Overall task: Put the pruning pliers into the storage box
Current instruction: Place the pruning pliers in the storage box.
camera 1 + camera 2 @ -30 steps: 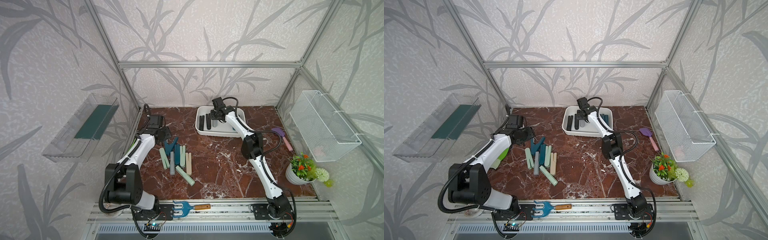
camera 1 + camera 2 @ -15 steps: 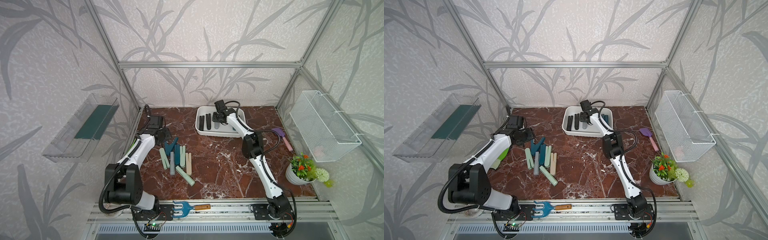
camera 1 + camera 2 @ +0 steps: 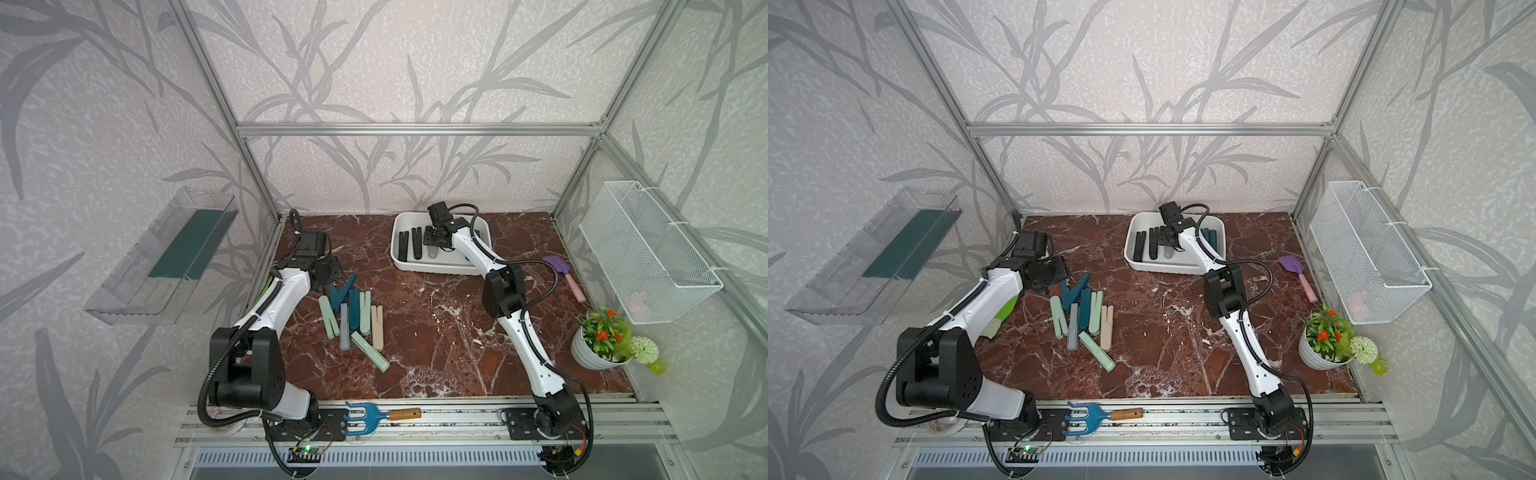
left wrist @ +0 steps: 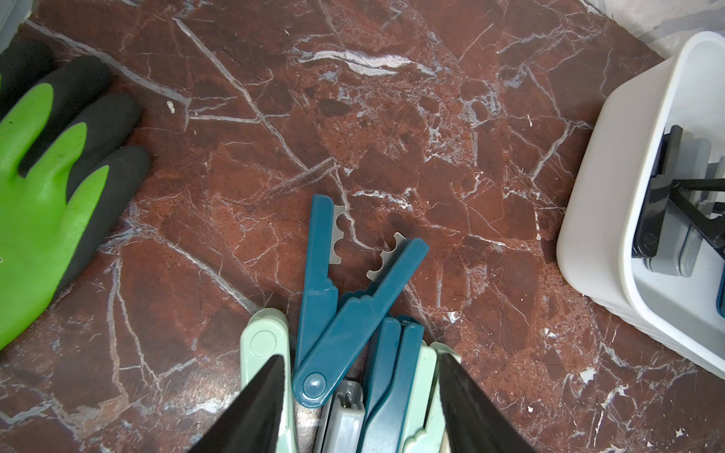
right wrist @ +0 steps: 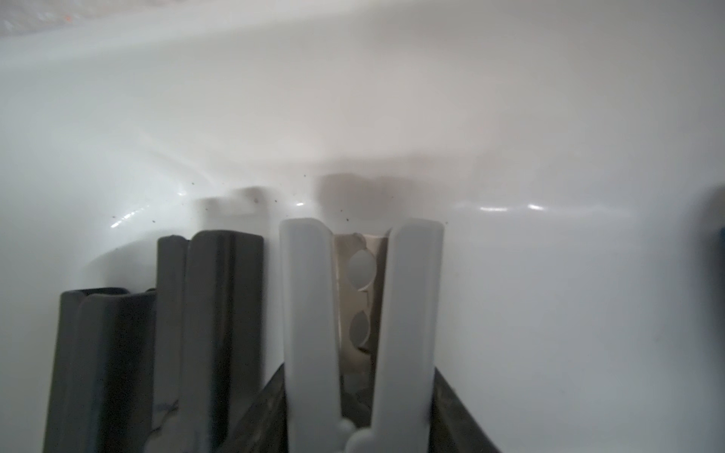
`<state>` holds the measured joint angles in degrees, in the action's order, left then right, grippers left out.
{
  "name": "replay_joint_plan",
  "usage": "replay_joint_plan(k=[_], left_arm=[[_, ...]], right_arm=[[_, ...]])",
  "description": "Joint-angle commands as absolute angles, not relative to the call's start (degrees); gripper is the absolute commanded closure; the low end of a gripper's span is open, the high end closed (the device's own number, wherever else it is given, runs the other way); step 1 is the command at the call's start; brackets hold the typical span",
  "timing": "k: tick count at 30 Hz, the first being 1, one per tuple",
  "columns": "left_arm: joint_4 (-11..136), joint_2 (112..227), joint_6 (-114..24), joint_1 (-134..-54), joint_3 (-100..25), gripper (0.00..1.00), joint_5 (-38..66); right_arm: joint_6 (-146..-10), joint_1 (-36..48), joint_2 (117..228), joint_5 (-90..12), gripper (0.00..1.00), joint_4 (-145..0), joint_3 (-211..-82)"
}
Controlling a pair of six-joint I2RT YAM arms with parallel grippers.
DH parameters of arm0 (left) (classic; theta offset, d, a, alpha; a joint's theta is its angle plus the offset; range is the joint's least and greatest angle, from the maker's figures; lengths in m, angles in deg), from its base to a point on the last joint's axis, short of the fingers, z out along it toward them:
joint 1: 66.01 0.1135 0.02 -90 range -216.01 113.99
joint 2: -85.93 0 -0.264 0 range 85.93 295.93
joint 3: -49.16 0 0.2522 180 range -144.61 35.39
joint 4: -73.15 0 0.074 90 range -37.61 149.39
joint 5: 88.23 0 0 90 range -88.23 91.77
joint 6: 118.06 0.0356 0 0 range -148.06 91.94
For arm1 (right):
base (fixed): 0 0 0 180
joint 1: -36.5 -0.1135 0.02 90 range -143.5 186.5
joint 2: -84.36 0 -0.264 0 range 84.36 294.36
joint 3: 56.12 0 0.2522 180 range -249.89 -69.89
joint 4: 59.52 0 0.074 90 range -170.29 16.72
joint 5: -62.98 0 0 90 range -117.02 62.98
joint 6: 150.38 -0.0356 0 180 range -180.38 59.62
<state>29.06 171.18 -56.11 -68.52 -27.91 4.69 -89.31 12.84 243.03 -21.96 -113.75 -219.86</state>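
The storage box (image 4: 596, 204) is glossy white plastic. The pruning pliers (image 4: 353, 325) have smooth plastic handles with bare-metal blades. The tabletop (image 4: 392, 129) looks like polished, veined stone.

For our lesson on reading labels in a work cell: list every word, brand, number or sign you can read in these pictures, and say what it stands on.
No text can be read anywhere.
The pruning pliers, the storage box, the green glove and the blue hand rake show no print.
The small circuit board at the front rail is too small to read.
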Motion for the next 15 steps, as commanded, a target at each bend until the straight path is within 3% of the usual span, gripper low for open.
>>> replay_joint_plan(k=[1, 5, 11, 14, 15], left_arm=[[27.87, 170.78, -55.50, -68.41, -29.19, 0.37, 3.73], [27.88, 170.72, -55.47, -68.46, -29.21, 0.37, 3.73], [27.83, 170.58, -55.35, -68.42, -29.12, 0.37, 3.88], [27.85, 170.52, -55.36, -68.41, -29.12, 0.37, 3.81], [27.83, 170.48, -55.38, -68.39, -29.07, 0.37, 3.82]], right_arm=[[-89.52, 12.88, 245.19, -21.27, 0.49, -116.34, -221.09], [-89.36, 12.86, 245.24, -21.05, 0.53, -116.28, -221.08], [-88.88, 12.86, 245.11, -20.83, 0.78, -115.97, -221.56], [-88.28, 12.86, 245.14, -20.78, 0.78, -116.00, -222.44], [-87.99, 12.86, 245.11, -20.78, 0.74, -116.00, -222.79]])
